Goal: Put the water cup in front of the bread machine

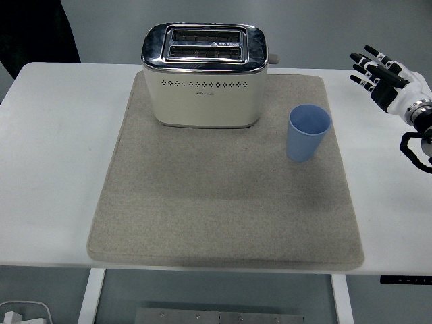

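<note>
Fingers [370, 62] of the right hand [388, 81] are spread and extended, grasping nothing; the hand hovers over the far right of the white tabletop [54, 169], its wrist cut off by the frame edge. Left arm not visible.

Blue water cup [308, 132] stands upright and empty on the grey felt mat [223, 209], just beside the bread machine's front right corner, apart from it and well apart from the hand.

Bread machine [204, 74]: cream body, chrome top, two slots, a row of small perforations across the front face. Small dark brand mark sits below the perforations, too small to read. Warning triangle with tiny print between the slots, illegible. Lever knob protrudes at its right end.

Dark shape at top left, cut off, cannot identify. White object at bottom left under the tabletop, partly cropped.
</note>
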